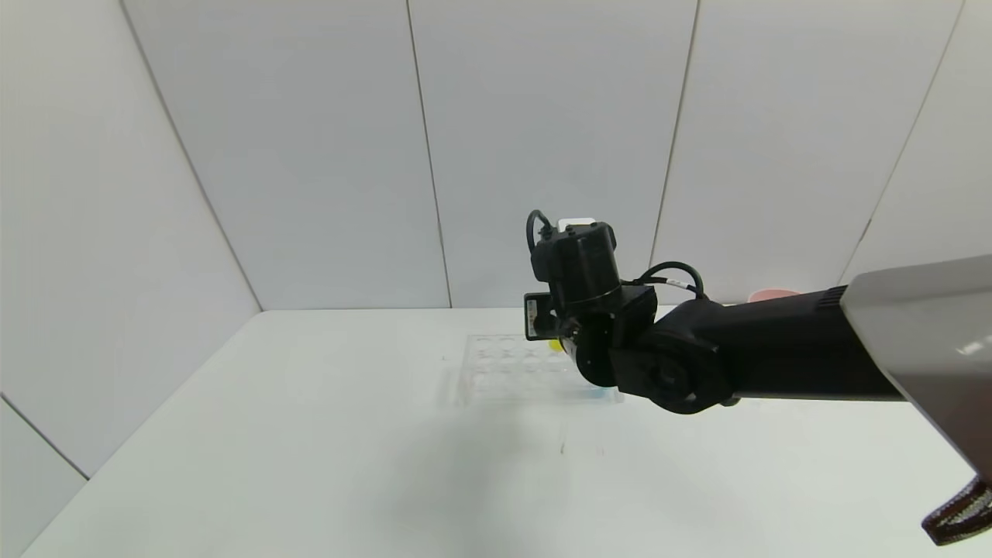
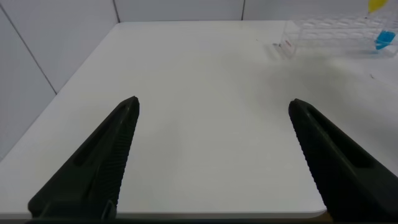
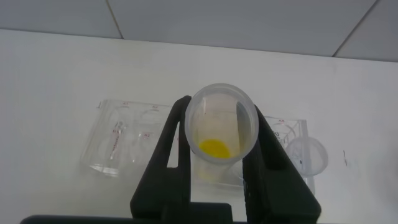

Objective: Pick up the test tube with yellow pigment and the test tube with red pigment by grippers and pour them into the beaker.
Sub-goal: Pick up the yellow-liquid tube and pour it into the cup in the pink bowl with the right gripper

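My right gripper (image 3: 221,109) is shut on the test tube with yellow pigment (image 3: 214,147). I look down the tube's open mouth to the yellow liquid at its bottom. It hangs just above the clear tube rack (image 3: 124,140). In the head view the right arm (image 1: 697,364) covers the rack's right part (image 1: 504,372), with a spot of yellow (image 1: 556,346) under the wrist. My left gripper (image 2: 214,102) is open and empty over the table's near left area. The red test tube is out of view.
A second clear tube's rim (image 3: 306,155) stands in the rack beside the held one. A blue-liquid tube (image 2: 385,39) sits at the rack's near right corner. The pink beaker (image 1: 771,295) peeks out behind the right arm. White walls enclose the table (image 1: 310,434).
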{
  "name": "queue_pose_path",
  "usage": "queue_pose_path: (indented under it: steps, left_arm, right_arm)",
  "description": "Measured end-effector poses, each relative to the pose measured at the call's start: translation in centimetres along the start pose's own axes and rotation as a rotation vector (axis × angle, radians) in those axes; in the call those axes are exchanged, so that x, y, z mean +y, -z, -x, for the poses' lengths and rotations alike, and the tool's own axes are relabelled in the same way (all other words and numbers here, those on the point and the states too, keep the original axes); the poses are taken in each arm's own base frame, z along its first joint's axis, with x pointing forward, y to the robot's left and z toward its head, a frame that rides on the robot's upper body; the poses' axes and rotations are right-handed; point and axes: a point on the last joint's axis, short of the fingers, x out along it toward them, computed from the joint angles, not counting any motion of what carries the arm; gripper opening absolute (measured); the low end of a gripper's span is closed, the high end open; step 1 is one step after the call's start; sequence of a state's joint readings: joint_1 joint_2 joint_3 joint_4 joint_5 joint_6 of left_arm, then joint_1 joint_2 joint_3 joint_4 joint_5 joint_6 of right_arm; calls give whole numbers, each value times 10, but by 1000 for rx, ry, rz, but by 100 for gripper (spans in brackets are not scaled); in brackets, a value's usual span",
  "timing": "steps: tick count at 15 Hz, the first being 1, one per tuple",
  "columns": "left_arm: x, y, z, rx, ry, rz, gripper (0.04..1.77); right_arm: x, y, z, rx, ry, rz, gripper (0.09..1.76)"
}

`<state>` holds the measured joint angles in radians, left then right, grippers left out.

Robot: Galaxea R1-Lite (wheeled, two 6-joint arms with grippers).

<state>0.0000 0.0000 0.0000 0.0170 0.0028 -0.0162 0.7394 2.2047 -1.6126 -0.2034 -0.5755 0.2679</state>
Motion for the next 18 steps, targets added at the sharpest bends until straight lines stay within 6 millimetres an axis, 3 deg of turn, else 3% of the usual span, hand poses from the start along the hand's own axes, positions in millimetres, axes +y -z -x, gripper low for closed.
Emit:
queue_pose_path:
  steps: [5,9,13,18]
  left_arm:
    - [0,0,0,0,0,0,172]
    - [0,0,0,0,0,0,172]
    - [0,0,0,0,0,0,172]
    - [0,0,0,0,0,0,172]
  right_arm:
    - [-17,3,19,38,-16,73,53]
    - [-51,4,55,119,-162,144,53]
    - [-112,-7,89,131,-278,182,53]
    - [-205,-16,112,102,-312,245,53]
